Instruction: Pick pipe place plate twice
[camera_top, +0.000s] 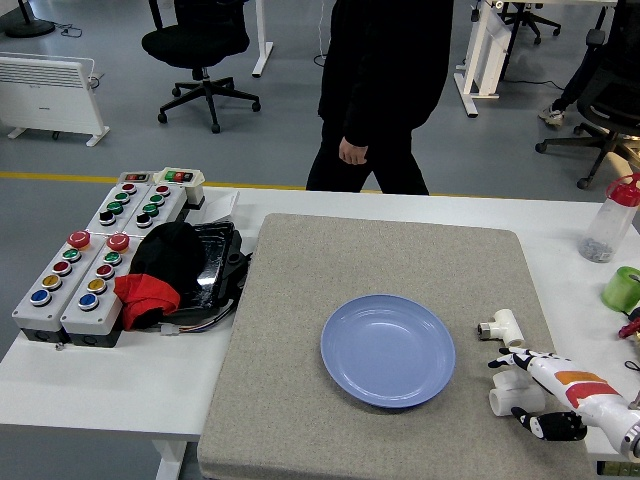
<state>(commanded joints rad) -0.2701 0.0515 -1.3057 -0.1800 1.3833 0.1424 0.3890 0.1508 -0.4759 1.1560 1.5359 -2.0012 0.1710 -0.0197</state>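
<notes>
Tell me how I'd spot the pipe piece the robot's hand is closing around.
Find the blue plate on the grey mat. Two white pipe fittings lie to its right. The nearer pipe fitting is between the right hand's fingers; the farther fitting lies untouched.

I see bright, even overhead light, soft shadows only. The blue plate (388, 350) shows faint sheen. Focus is sharp throughout; the person (385, 90) walking behind looks slightly blurred.
</notes>
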